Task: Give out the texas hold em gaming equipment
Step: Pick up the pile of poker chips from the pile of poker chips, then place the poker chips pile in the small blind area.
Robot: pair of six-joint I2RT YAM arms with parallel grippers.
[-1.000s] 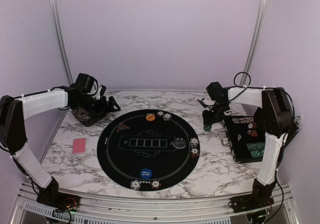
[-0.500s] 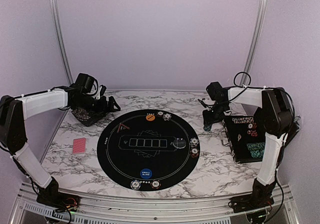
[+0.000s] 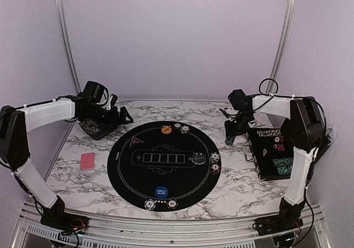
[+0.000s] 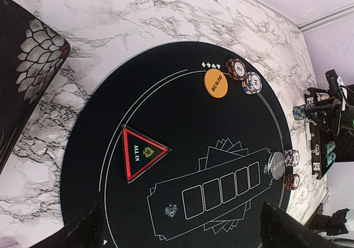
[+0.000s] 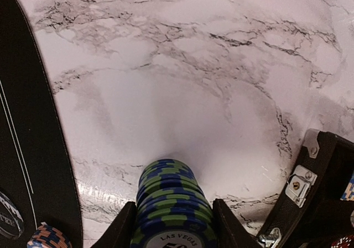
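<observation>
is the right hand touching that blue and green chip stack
Touching. The right wrist view shows both fingers of the right hand pressed against the sides of the chip stack.

Light is soft and even from overhead, faintly lilac; the marble table reads bright with only weak shadows, and the top view is a little grainy. Right wrist: chip stack near my lens but still sharp, throwing a diffuse grey shadow across the marble. Left wrist: crisp on the black mat, fingers dark and unfocused at the bottom edge.
</observation>
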